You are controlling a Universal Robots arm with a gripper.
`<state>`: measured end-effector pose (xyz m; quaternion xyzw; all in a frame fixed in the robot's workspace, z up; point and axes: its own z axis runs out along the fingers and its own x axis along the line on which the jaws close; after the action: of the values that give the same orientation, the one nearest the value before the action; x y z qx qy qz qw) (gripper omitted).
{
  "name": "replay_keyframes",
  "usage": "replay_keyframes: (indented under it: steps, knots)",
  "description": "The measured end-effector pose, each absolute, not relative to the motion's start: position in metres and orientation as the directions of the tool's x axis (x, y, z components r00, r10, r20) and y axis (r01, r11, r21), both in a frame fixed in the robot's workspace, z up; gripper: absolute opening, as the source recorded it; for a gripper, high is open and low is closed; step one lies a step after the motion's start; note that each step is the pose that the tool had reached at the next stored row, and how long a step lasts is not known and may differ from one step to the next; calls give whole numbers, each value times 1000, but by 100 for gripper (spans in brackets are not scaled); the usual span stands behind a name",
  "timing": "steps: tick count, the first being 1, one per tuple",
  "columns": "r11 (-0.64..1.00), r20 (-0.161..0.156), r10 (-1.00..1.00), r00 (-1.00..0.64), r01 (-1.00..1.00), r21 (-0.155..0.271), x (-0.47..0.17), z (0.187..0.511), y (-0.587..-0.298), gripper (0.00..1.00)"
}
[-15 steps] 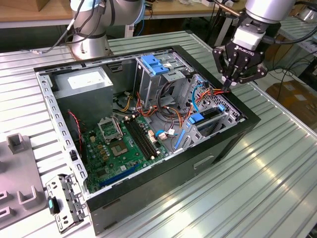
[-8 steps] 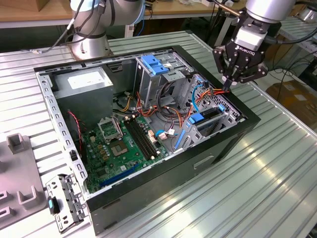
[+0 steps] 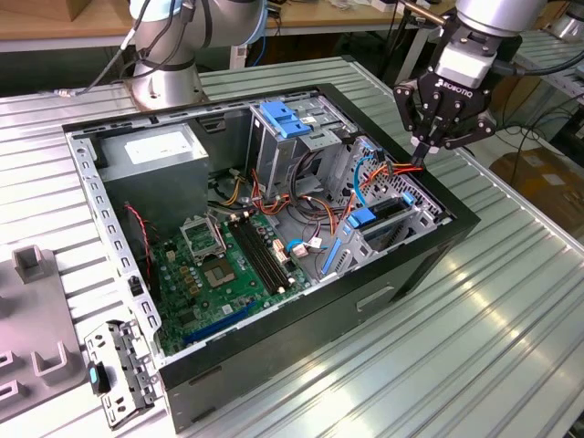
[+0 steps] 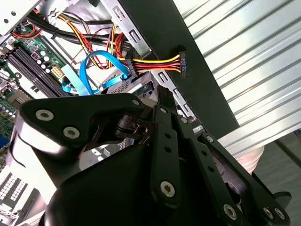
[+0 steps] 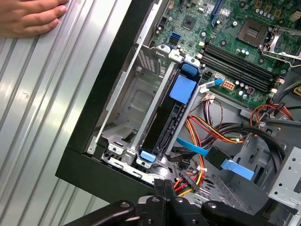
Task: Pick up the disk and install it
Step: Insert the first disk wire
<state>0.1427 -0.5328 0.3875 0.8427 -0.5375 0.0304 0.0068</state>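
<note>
The disk [image 3: 388, 212] stands on edge in the drive cage at the end of the open computer case on the exterior view's right, a blue tab on its side. In the first wrist view the disk [image 5: 165, 123] shows as a dark edge between blue rails, seated in the metal bay. My gripper [image 3: 419, 157] hangs just above the case's rim beside that bay, over the orange and blue cables. Its fingers [image 5: 162, 187] are shut together with nothing between them. In the second wrist view the gripper [image 4: 163, 96] points at a power connector [image 4: 181, 63].
A person's hand [image 5: 28, 16] rests on the ribbed table beside the case. The case holds a motherboard [image 3: 228, 265], a grey power-supply box [image 3: 155, 151] and a tall cage with a blue latch [image 3: 283, 119]. A loose bracket [image 3: 114, 374] lies by the case's near corner.
</note>
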Motion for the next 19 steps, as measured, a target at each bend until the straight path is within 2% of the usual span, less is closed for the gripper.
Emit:
replay_keyframes:
  steps: [19]
  knots:
    - [-518, 59, -854, 517, -855, -21, 175, 388, -531, 11]
